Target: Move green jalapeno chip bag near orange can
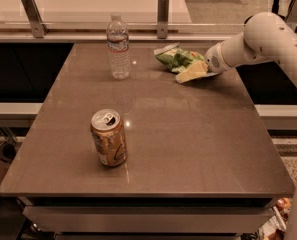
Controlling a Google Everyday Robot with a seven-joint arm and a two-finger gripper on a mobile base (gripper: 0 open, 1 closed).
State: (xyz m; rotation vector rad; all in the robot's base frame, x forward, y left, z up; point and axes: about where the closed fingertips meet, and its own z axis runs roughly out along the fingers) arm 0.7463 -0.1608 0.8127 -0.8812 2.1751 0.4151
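Note:
The green jalapeno chip bag [174, 59] lies flat at the far right of the table, green with white edges. The orange can [109, 138] stands upright near the table's front left, its silver pull-tab top showing. My gripper [191, 73] reaches in from the right on the white arm [258, 39] and sits at the bag's near right end, touching or overlapping it. The bag is far from the can, across the table.
A clear plastic water bottle [118, 47] stands at the far side, left of the bag. The brown table [188, 144] has its front edge below the can. A railing with metal posts [162, 14] runs behind the table.

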